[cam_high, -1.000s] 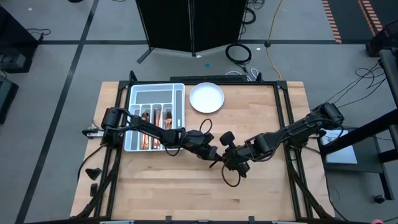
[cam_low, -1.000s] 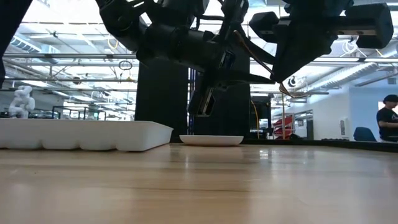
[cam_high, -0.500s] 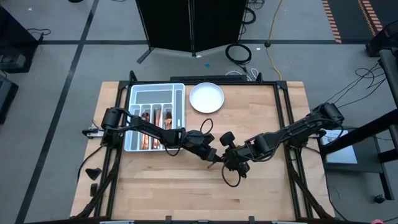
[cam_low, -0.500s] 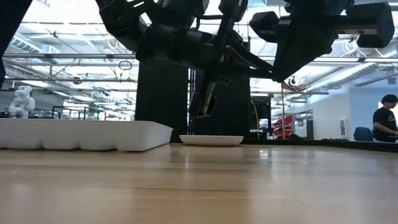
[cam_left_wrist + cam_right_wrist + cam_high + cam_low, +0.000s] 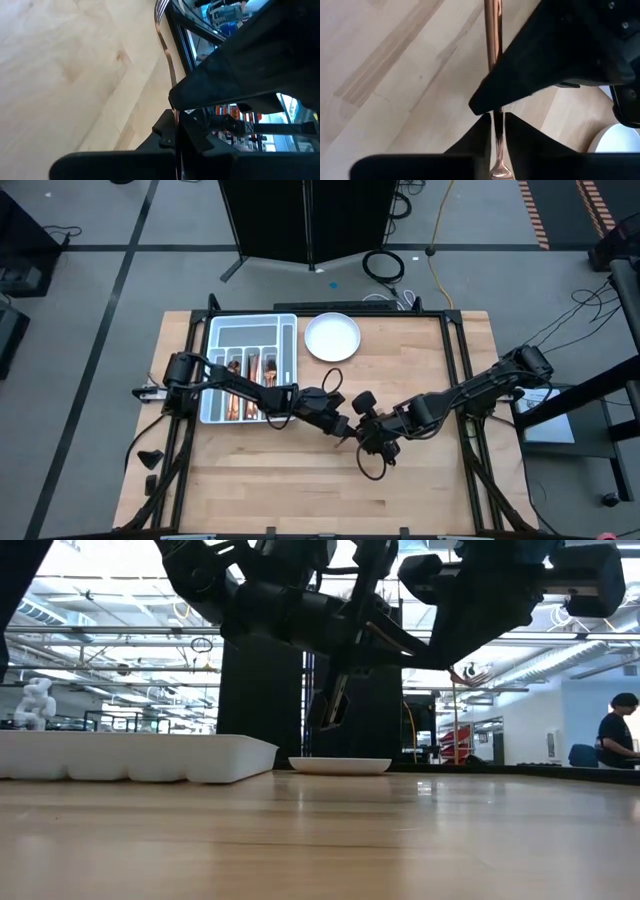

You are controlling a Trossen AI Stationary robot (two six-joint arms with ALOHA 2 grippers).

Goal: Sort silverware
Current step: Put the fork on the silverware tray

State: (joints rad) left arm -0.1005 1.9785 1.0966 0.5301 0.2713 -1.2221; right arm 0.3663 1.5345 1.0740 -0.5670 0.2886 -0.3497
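Observation:
A copper fork (image 5: 165,50) hangs above the middle of the table, where my two grippers meet. My left gripper (image 5: 347,429) comes in from the table's left and is shut on the fork's handle. My right gripper (image 5: 363,436) slants down from the right. It is narrowly open, and its fingers (image 5: 482,131) stand on either side of the handle (image 5: 493,30) with a thin gap. More copper silverware (image 5: 243,392) lies in the grey tray (image 5: 213,330) at the far left. My left gripper pinches the fork's handle (image 5: 174,111) between its two fingers. It comes nearly level from the table's left. The fork runs on ahead of the fingers, tines (image 5: 159,5) at the far end. The fork is lifted clear of the table.
A white round plate (image 5: 332,337) sits near the far edge, right of the tray. Bare wood lies along the near edge and on the right half. A person (image 5: 618,730) sits in the room beyond the table.
My left gripper has shut on the fork's handle and rolled slightly. Both arms have stayed where they were, and the fork has stayed clear of the table.

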